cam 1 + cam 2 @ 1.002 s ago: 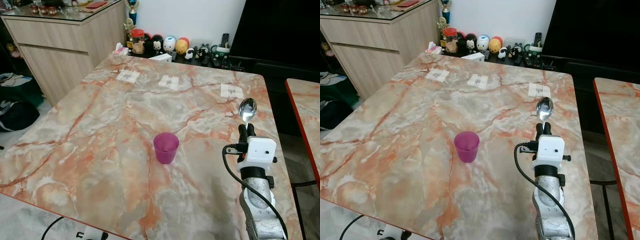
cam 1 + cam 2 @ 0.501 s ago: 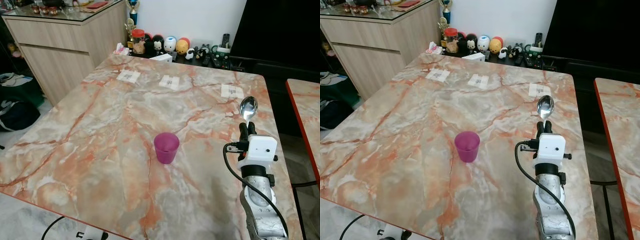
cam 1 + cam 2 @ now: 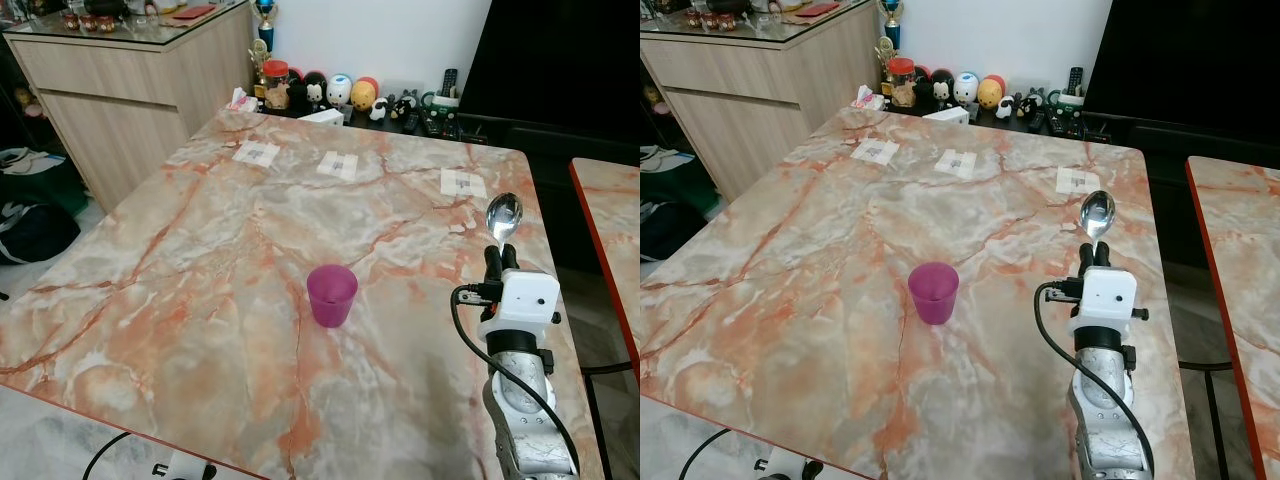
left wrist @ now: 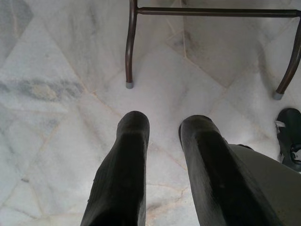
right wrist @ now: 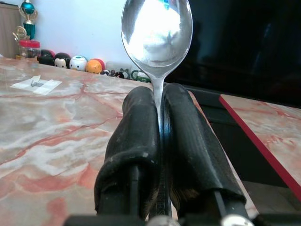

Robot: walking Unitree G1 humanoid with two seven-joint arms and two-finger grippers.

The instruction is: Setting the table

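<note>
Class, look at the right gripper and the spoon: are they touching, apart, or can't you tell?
Touching. The right wrist view shows the right gripper with its jaws shut on the spoon, both fingers pressed against its handle, bowl sticking out beyond them.

The right arm [image 3: 520, 420] is a silver, mottled metal tube at the lower right of the frame, capped by a white boxy wrist housing [image 3: 528, 297]. A black cable [image 3: 470, 330] loops from the housing down the arm. Each pincer has two long, matte black, round-tipped fingers [image 4: 124, 174].
</note>
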